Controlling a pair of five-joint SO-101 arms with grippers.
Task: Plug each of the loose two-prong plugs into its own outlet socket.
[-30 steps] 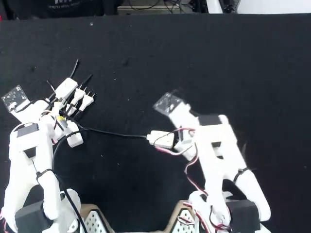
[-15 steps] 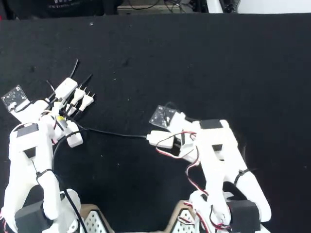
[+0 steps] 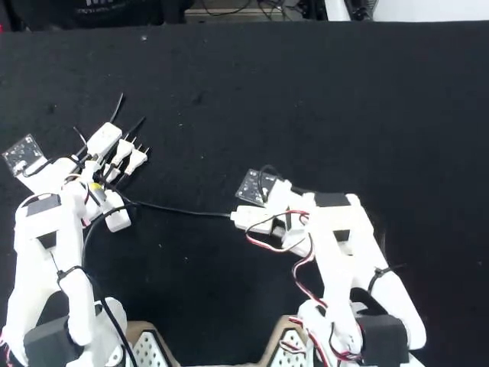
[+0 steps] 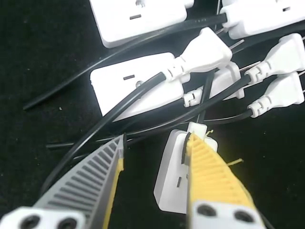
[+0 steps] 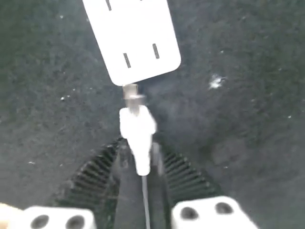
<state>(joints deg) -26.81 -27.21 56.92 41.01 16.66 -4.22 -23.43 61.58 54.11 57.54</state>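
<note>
1. Right hand point(image 5: 138, 155): we see its dark ribbed fingers point(image 5: 183, 164) closed tight on a small white two-prong plug point(image 5: 137, 131), one finger on each side of the plug body.
2. The plug's metal prongs point at a flat white plastic outlet block point(image 5: 136, 38) and meet its near end edge. We cannot tell whether they are seated. Two slots on the block's broad face lie bare.
3. From above, this block lies near the middle of the black cloth worktop point(image 3: 344, 99). A thin black cord point(image 3: 176, 209) runs from it toward the left arm's side.
4. Left hand point(image 4: 155, 143): partly open, gripping nothing. Its grey finger point(image 4: 90, 179) and yellow finger point(image 4: 212, 171) stand well apart.
5. A short white socket piece point(image 4: 171, 186) lies between them, touching the yellow finger and apart from the grey one.
6. Beyond that hand we note a larger white plug on a black cord point(image 4: 205, 47) lying across a white rectangular outlet strip point(image 4: 128, 88).
7. Two slimmer white plugs point(image 4: 286, 50) lie side by side near it, prongs bare.
</note>
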